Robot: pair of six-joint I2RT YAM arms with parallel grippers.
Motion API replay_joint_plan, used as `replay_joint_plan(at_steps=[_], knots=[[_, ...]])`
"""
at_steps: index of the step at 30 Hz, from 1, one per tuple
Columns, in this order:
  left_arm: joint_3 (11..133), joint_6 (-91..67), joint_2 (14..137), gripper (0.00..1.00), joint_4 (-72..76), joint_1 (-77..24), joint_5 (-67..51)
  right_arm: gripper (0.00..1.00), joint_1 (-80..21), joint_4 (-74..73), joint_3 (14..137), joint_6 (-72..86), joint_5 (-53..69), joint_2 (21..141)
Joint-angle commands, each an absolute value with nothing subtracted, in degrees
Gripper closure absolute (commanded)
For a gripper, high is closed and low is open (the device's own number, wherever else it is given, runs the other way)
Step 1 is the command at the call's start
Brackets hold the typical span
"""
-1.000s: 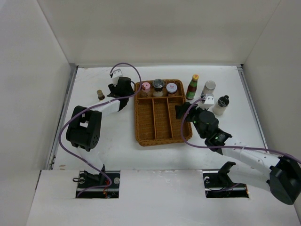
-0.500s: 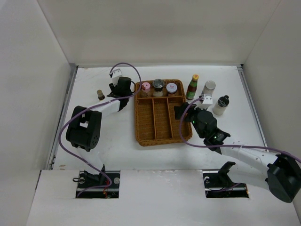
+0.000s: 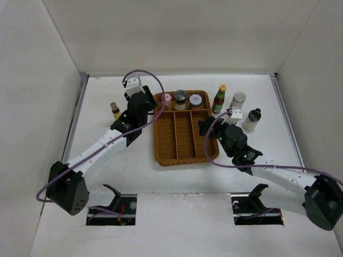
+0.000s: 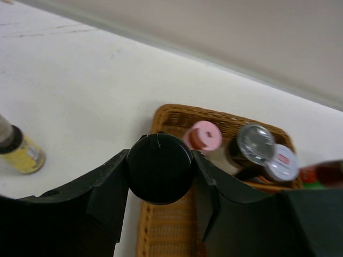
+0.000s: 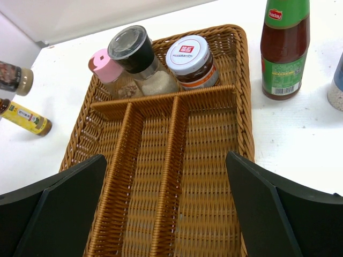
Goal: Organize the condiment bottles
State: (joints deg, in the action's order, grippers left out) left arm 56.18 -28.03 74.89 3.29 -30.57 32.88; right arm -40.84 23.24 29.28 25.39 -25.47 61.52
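Right, your left gripper (image 4: 160, 167) is clamped around a black-capped bottle (image 4: 159, 179), with one finger pressed on each side of the round cap. In the wrist view the cap sits over the left rim of the wicker tray (image 3: 185, 160), close to its far-left corner. The bottle hangs free.

Just beside it, three bottles stand in a row in the tray's far cross compartment. The pink-lidded bottle (image 5: 105, 61) is on the left and the silver-lidded shaker (image 5: 128, 45) is close against it in the middle. The white-lidded jar (image 5: 187, 55) is on the right.

Your right gripper (image 5: 166, 160) has its fingers spread wide. It hovers over the near right part of the tray, and its camera looks along the three long compartments towards that row.

On the table left of the tray, the yellow-labelled brown bottle (image 3: 114, 111) stands upright, near the left gripper but apart from it.

On the table right of the tray, the yellow-capped red-green bottle (image 3: 219, 99) stands just beside the rim, with the white shaker (image 3: 237, 99) next to it. A pale bottle with a black top (image 3: 252, 119) stands a little nearer the arm bases, close to the right wrist
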Motion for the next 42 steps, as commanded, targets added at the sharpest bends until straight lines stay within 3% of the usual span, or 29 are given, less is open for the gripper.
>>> replay_joint_plan(at_steps=[1, 11, 13, 18, 23, 27, 36, 42], knots=[[54.84, -27.60, 74.44, 0.77, 3.43, -35.62, 33.57, 0.00, -41.00, 26.63, 30.94, 25.66, -25.40, 60.56], [57.57, -27.77, 85.33, 0.77, 5.80, -40.82, 33.92, 0.00, -40.65, 26.37, 30.15, 25.84, -25.58, 58.71], [56.96, -27.86, 87.35, 0.77, 7.72, -40.91, 33.93, 0.04, -40.82, 26.54, 30.15, 25.58, -25.75, 58.27], [57.39, -27.95, 92.89, 0.77, 10.28, -40.82, 33.92, 0.56, -40.82, 26.28, 30.32, 25.58, -25.40, 59.06], [57.74, -27.69, 95.97, 0.75, 10.28, -40.30, 34.63, 0.77, -40.65, 26.46, 29.88, 26.01, -26.02, 58.62], [57.13, -27.69, 97.21, 0.63, 10.72, -40.38, 34.72, 0.91, -40.82, 27.24, 29.53, 26.45, -26.98, 57.92], [55.55, -27.33, 93.00, 0.20, 11.86, -39.68, 34.72, 0.93, -45.83, 32.69, 29.62, 24.09, -21.11, 58.45], [53.88, -26.98, 87.38, 0.11, 12.04, -39.50, 34.45, 0.86, -43.91, 33.05, 27.07, 22.94, -23.72, 52.57]])
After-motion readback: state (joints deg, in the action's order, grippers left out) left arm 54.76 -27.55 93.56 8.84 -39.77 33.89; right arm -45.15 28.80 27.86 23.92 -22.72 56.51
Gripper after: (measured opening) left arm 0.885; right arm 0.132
